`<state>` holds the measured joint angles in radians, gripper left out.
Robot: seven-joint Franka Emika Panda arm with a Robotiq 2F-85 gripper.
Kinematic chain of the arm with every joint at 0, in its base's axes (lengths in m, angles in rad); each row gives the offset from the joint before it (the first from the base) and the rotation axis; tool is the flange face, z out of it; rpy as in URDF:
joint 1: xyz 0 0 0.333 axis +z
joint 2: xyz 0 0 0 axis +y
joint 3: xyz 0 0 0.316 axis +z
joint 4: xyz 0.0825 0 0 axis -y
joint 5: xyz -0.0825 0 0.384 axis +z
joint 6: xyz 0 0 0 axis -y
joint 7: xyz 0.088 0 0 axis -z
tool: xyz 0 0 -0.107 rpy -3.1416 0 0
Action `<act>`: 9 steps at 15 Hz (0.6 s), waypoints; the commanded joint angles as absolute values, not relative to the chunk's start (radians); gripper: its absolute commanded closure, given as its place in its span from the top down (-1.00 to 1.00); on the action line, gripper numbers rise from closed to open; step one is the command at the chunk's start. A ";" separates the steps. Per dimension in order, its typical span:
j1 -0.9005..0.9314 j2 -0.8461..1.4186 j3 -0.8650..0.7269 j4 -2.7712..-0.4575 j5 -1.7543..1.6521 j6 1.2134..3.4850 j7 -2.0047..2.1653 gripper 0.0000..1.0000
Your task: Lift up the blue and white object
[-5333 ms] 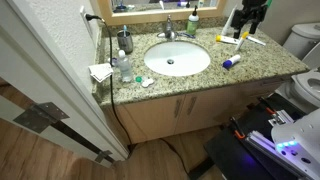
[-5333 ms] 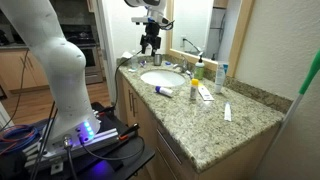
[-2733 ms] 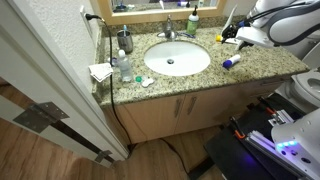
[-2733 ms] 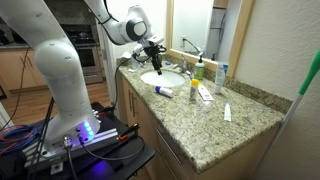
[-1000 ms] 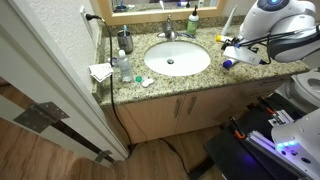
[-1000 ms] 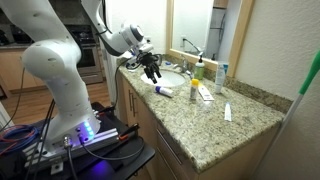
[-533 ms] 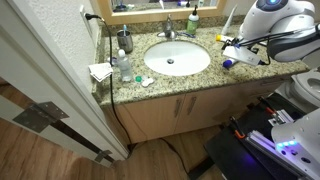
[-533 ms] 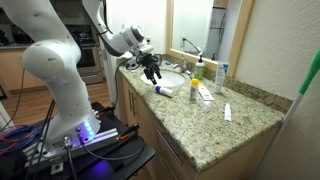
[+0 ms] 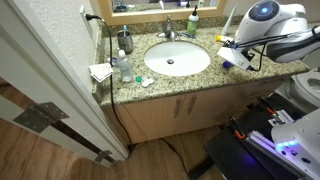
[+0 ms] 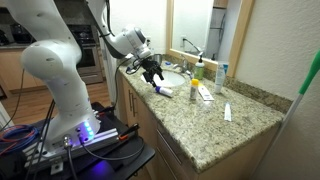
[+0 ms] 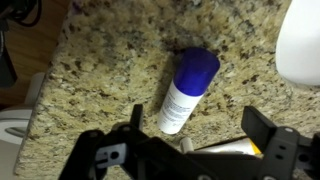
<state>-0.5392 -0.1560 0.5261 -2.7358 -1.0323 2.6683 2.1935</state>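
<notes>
Fingers (image 11: 135, 125) wide open in wrist view, gripping nothing: one tip at 8 o'clock of the blue and white object (image 11: 188, 90), the other at 4 o'clock. Object lies flat on granite tabletop (image 11: 100, 60), white end toward 7 o'clock, blue end toward 1 o'clock.

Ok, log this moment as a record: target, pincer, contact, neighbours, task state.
target: small blue and white cylindrical tube, lying flat on the speckled granite counter
pincer: black two-finger pincer, open, with the tube framed between its fingers in the wrist view
contact: none visible
neighbours: flat white tube with orange marks close by; white oval sink basin farther along the counter
task state: tube not yet lifted
</notes>
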 commanded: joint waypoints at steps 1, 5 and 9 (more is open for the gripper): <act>-0.564 -0.026 0.553 -2.666 -1.137 2.573 2.329 1.00; -0.557 0.103 0.520 -2.602 -1.187 2.532 2.366 1.00; -0.344 0.085 0.312 -2.610 -1.142 2.554 2.338 1.00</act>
